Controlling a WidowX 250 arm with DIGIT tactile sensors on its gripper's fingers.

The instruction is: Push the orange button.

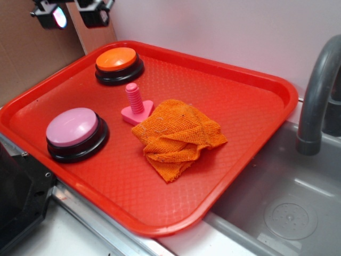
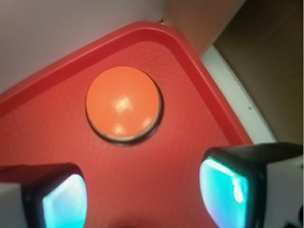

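Your orange button (image 1: 119, 63) sits in the far corner of the red tray (image 1: 250, 101), upright on its black base, with the tray's rim curving just behind it. In the wrist view the button (image 2: 122, 103) lies ahead of the gripper (image 2: 147, 192), whose jaws stand wide apart with nothing between them; their glowing pads (image 2: 64, 202) frame bare tray floor (image 2: 156, 156) short of the button. From the exterior view you see only the tips of the gripper (image 1: 74, 13) at the top edge, raised above and to the left of the button, not touching it. Nearer you, the pink button (image 1: 74, 133) rests by the tray's left side. A pink ridged peg (image 1: 134, 104) stands between the two buttons, just beside a crumpled orange woven cloth (image 1: 178, 136) in the tray's middle. A grey sink (image 1: 282, 208) and faucet (image 1: 317, 96) lie to the right.
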